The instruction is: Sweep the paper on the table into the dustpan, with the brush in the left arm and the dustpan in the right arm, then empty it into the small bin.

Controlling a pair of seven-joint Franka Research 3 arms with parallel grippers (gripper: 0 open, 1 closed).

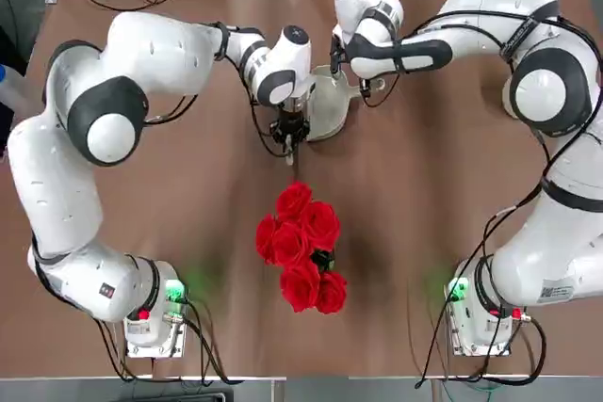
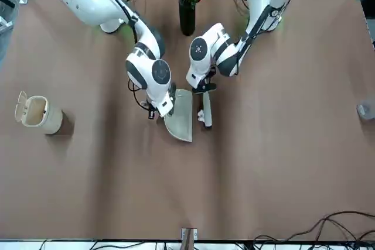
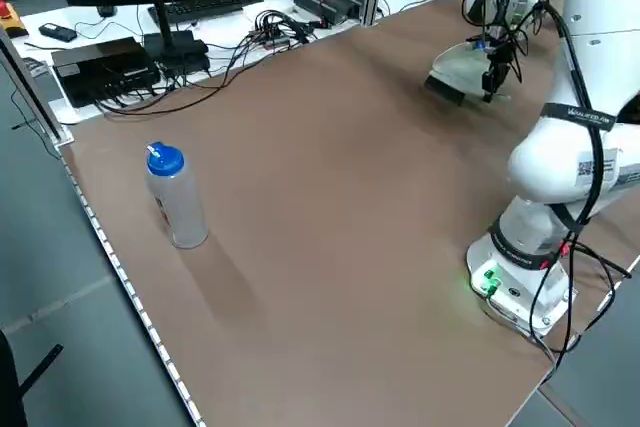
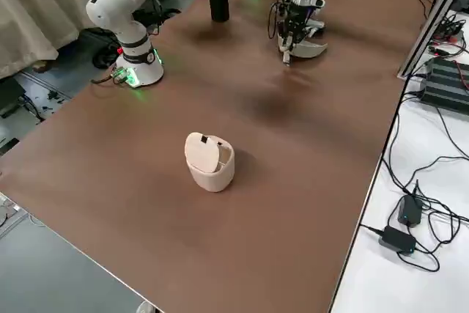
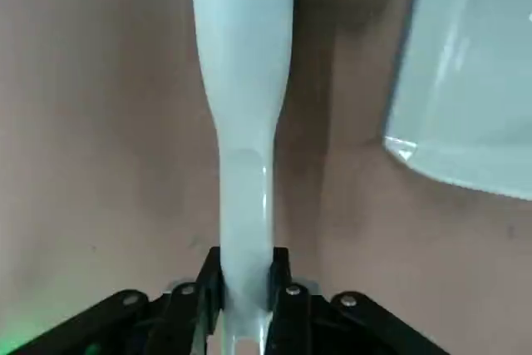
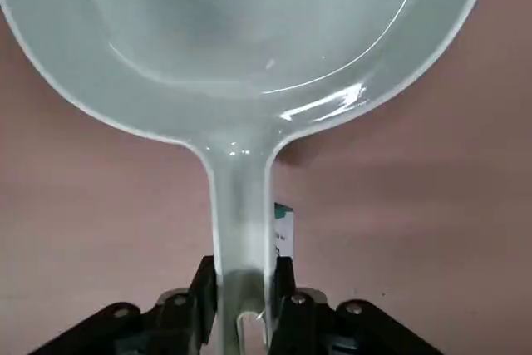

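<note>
Paper, the tiny wad to be swept, cannot be made out for certain; a pale fleck at the far tip of the brush (image 5: 243,81) in the left wrist view may be it. On the broad brown table (image 2: 281,162), both arms meet near the middle, just beyond a vase of red roses (image 1: 301,244). The right gripper (image 6: 241,288) has its jaws clamped on the stubby handle of the dustpan (image 2: 180,120), which sits low with its wide mouth facing the brush, likely to catch whatever is pushed in. The left gripper (image 5: 245,284) is clamped on the brush handle, the brush lying just beside the pan's mouth. The pan's scoop looks empty. The small bin (image 2: 40,113) stands well apart with its lid flipped up; no contents are visible inside. A plastic bottle (image 3: 174,196) stands far off.
</note>
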